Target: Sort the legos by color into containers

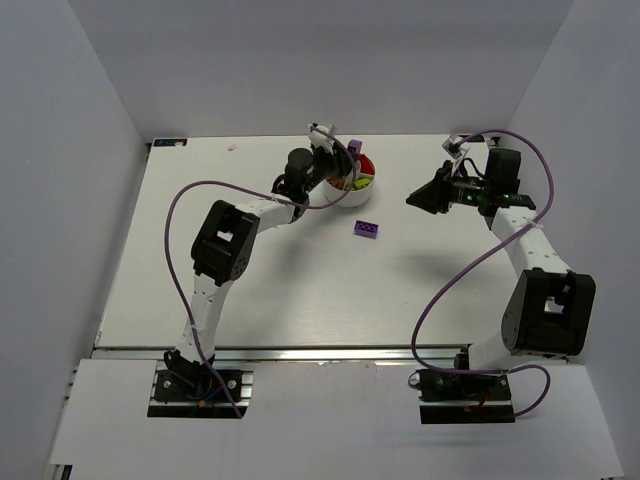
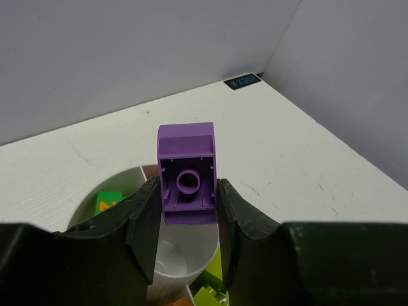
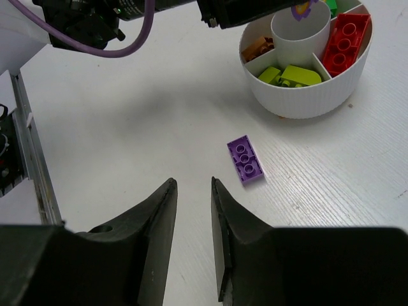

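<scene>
My left gripper (image 2: 186,204) is shut on a purple lego (image 2: 186,172), held hollow side toward the camera above the central well (image 2: 172,255) of the round white dish (image 1: 352,190). The dish's wedges hold red (image 3: 344,39), yellow-green (image 3: 292,75), orange (image 3: 257,46) and green legos (image 2: 108,203). A second purple lego (image 3: 245,159) lies underside up on the table in front of the dish, also in the top view (image 1: 367,229). My right gripper (image 3: 193,186) hovers open and empty, right of the dish (image 1: 418,199) and short of that lego.
White walls close in the table at the back and both sides. A black label (image 2: 243,81) sits at the far corner. The left arm's purple cable (image 1: 185,215) loops over the table's left half.
</scene>
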